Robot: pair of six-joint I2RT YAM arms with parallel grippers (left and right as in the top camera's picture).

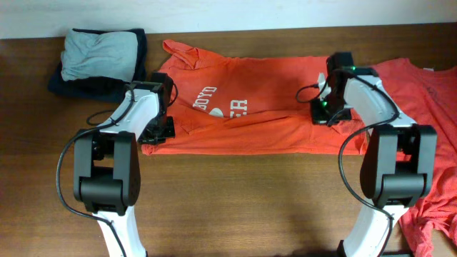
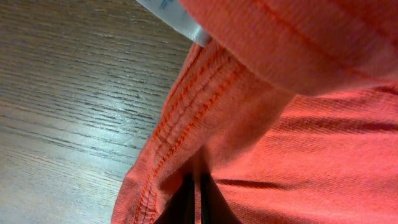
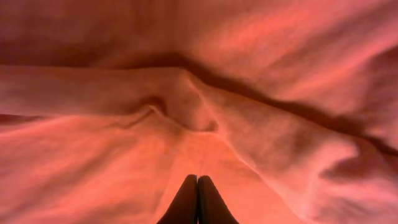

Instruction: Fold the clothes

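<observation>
Brown wooden tabletop (image 1: 243,203) is seen beneath everything. The left pincer (image 2: 193,202) is clenched on the hem of the orange-red cotton T-shirt with white lettering (image 1: 250,127), which is spread in the middle. The right pincer (image 3: 198,199) is closed tight at the opposite side; whether cloth is caught cannot be told. A lengthwise fold is judged to be in hand. Next, both edges should be lifted and carried across evenly.

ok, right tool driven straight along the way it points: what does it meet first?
The orange T-shirt. The right tool, tips together, points at a raised pucker of its cloth just ahead. Depth is unclear in the wrist view, so it may already be touching the fabric.
</observation>
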